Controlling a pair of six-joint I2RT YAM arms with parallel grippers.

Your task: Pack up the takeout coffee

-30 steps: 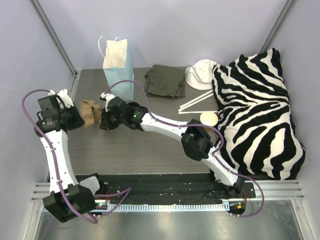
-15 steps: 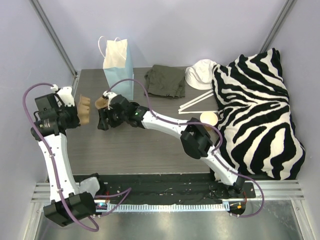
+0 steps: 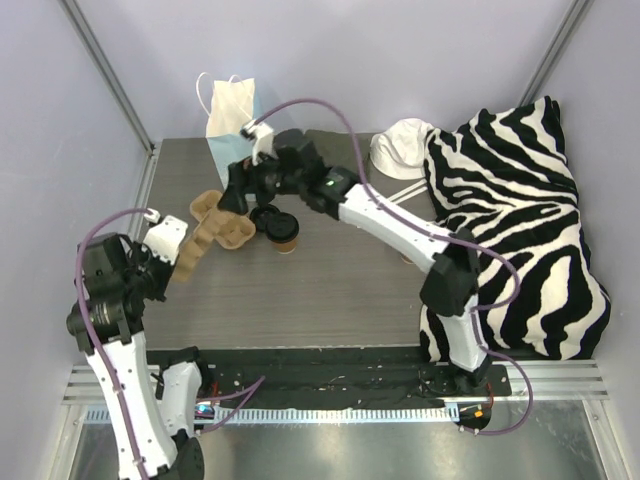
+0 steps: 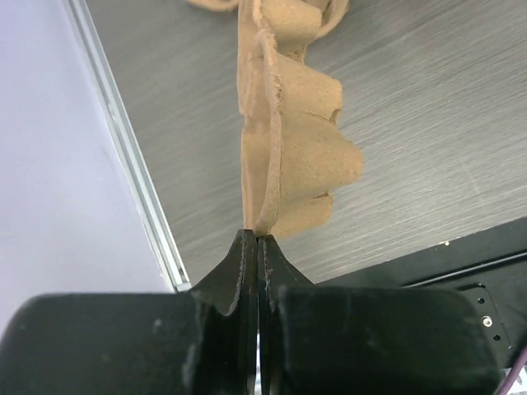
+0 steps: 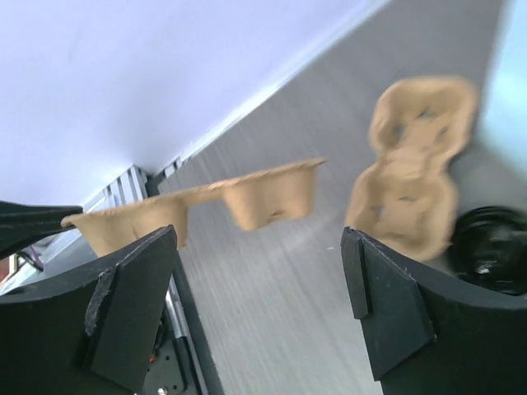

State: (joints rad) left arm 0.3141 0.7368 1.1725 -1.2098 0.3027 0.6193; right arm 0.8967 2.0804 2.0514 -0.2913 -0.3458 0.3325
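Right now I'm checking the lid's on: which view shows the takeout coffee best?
Top external: the takeout coffee shows whole and sharp. Right wrist catches only its black lid, blurred, at the frame edge. Left wrist doesn't show it.

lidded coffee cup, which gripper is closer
Right. The right gripper hangs open just beside the coffee cup; the left gripper sits farther off, pinching the carrier.
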